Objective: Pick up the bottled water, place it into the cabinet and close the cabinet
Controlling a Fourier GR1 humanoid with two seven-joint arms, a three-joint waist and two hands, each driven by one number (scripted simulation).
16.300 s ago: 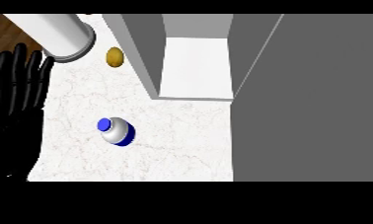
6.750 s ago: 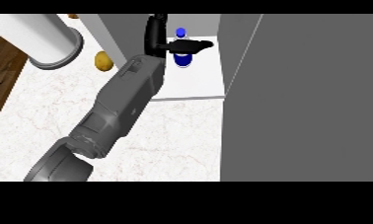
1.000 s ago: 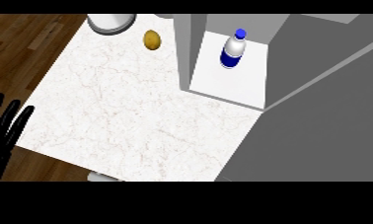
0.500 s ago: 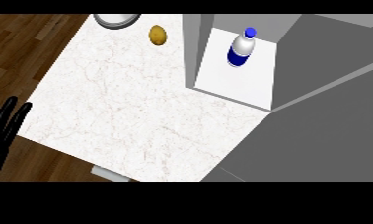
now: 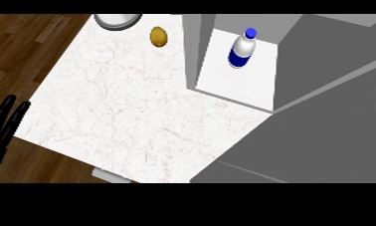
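Note:
The bottled water, clear with a blue label and blue cap, stands upright on the white shelf floor inside the open grey cabinet. No hand touches it. My left hand shows at the left edge, black fingers straight and pointing up, resting far from the bottle. My right hand shows nowhere. The cabinet's grey door stretches across the lower right, standing open.
A brownish-yellow potato-like object lies on the white marble counter near the back. A round grey-rimmed vessel sits at the top edge. Wooden floor lies to the left of the counter.
The view has hardly changed; the bottle stays upright in the cabinet. The left hand stays at the left edge with straight fingers.

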